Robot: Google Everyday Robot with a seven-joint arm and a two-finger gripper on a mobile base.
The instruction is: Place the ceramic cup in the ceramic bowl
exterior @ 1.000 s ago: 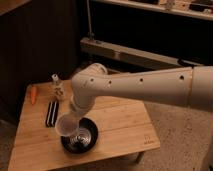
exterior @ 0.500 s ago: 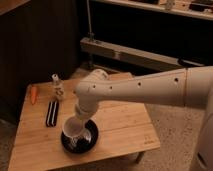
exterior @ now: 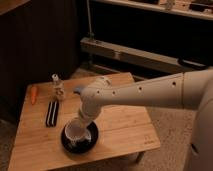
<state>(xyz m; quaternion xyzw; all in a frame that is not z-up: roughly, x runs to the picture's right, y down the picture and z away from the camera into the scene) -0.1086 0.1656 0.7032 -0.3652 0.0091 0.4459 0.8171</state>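
The white ceramic cup is down inside the glossy black ceramic bowl, toward its left side and slightly tilted. The bowl sits near the front edge of the wooden table. My gripper reaches down from the white arm that comes in from the right. It is shut on the cup's right side, directly over the bowl. The arm's wrist hides the back rim of the bowl.
A small pale bottle-like figure stands at the table's back left. A black flat bar lies beside it and an orange object lies near the left edge. A low metal rail runs behind the table.
The gripper has carried the cup downward and slightly right, from just above the bowl to inside it. The arm's wrist has lowered with it.
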